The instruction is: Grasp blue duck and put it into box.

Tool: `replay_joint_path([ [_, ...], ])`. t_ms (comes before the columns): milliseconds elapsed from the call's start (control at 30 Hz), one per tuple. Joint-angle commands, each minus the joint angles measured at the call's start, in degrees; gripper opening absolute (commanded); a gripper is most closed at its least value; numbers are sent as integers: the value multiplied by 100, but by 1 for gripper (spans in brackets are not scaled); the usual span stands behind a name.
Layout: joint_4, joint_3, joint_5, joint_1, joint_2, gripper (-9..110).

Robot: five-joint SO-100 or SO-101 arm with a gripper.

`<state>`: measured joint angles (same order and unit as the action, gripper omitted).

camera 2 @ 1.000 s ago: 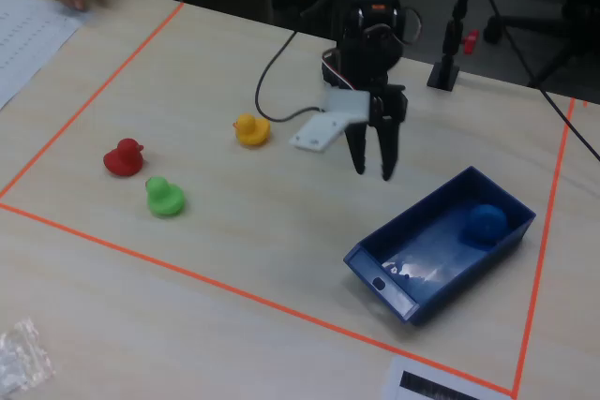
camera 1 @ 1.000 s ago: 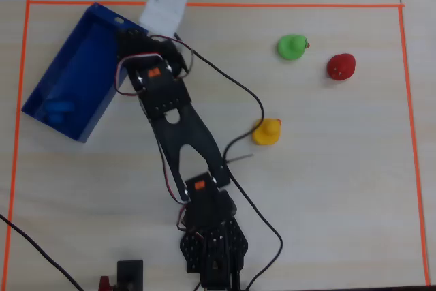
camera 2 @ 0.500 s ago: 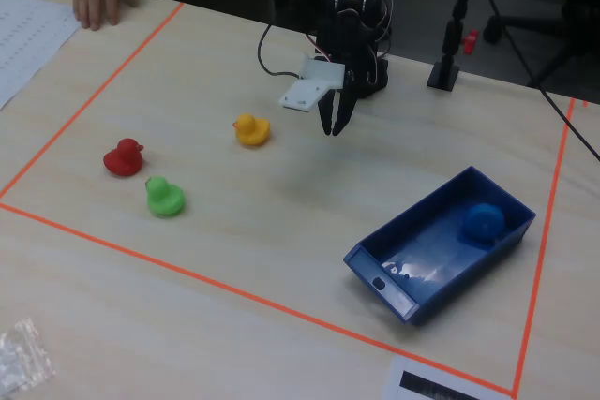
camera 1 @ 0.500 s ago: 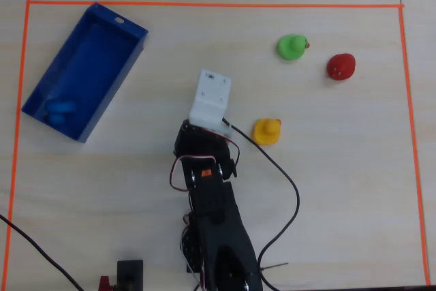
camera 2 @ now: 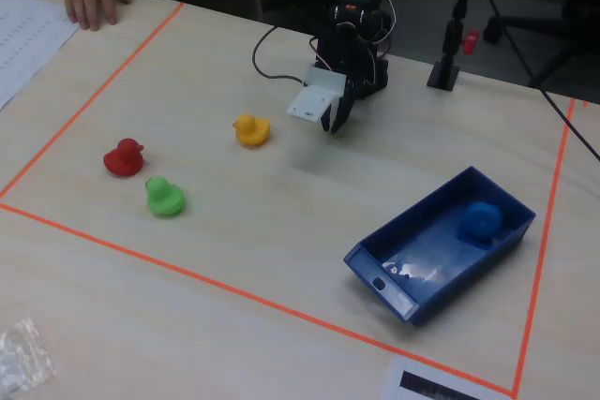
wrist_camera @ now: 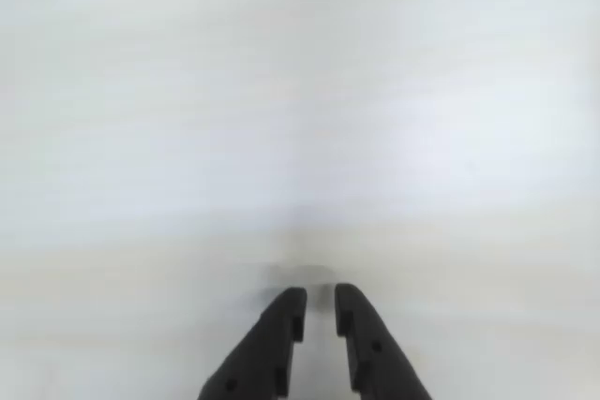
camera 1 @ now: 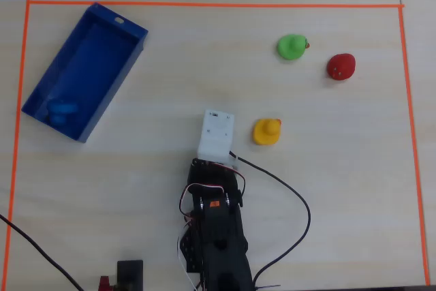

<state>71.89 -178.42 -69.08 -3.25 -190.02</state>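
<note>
1. Below my wrist camera, the gripper (wrist_camera: 320, 299) has its fingers (wrist_camera: 281, 325) nearly together, a narrow gap between the tips, holding nothing, over bare table (wrist_camera: 300, 138).
2. I see the blue duck (camera 2: 482, 219) lying inside the box (camera 2: 403, 289), at the gripper's ten o'clock in the overhead view.
3. I spot the yellow duck (camera 1: 266, 131) at its three o'clock.
</note>
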Motion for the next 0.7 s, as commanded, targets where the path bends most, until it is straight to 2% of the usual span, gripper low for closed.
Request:
replay_joint_path([
  [0, 272, 26, 70, 35, 26, 0],
  [667, 272, 26, 141, 70, 26, 1],
])
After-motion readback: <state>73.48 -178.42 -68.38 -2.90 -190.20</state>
